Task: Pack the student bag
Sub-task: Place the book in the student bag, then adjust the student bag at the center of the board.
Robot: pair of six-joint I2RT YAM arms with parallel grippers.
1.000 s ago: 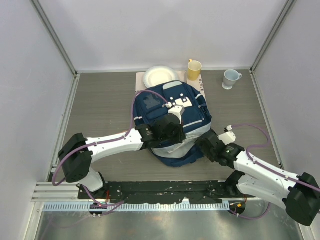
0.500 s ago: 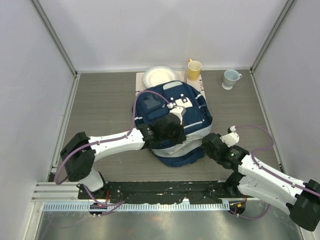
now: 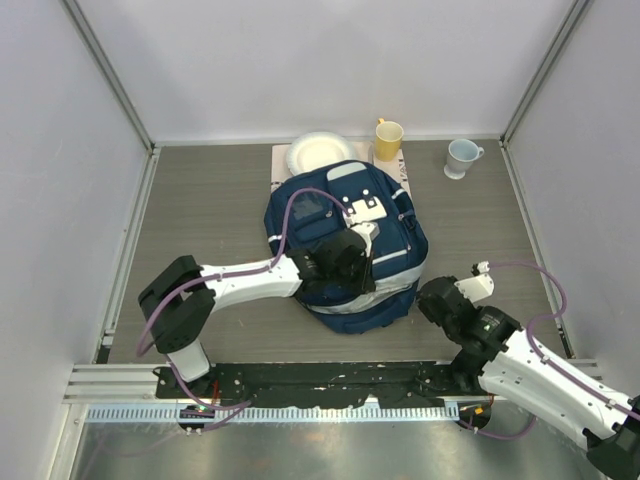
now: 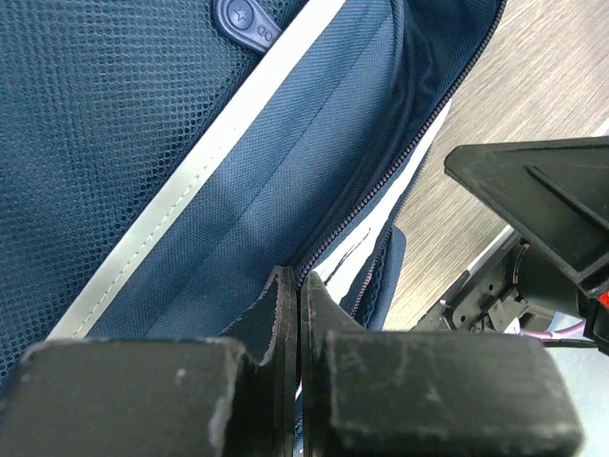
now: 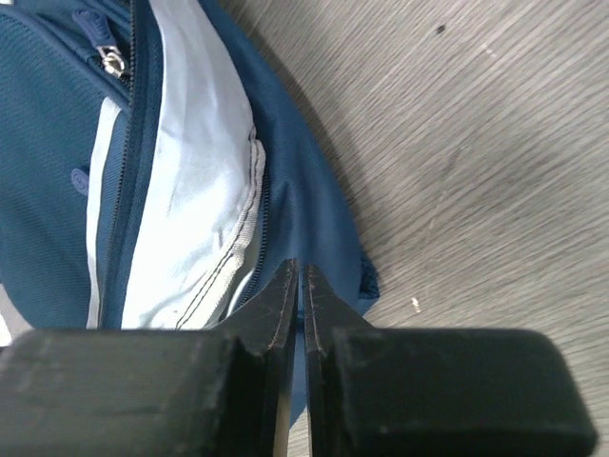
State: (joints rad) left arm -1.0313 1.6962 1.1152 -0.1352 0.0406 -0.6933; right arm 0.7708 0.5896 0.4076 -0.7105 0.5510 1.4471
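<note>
While its zip gapes, the student bag (image 3: 395, 250) lies in the middle of the worktop (image 3: 200, 220) with both arms at its near end.
Packing looks unfinished to me: pale lining shows through the open zip on the near side, I cannot see what is inside, and a plate (image 3: 320, 153), a yellow cup (image 3: 388, 138) and a pale mug (image 3: 462, 157) stand out on the worktop behind the bag. The left arm stretches from its base across the bag's front, and the left gripper (image 4: 298, 281) points down at the zip edge with its jaws pressed together; whether cloth is caught between them I cannot tell. The right arm is folded low, its right gripper (image 5: 298, 271) just beside the bag's near right corner, jaws almost touching and nothing visibly between them.
</note>
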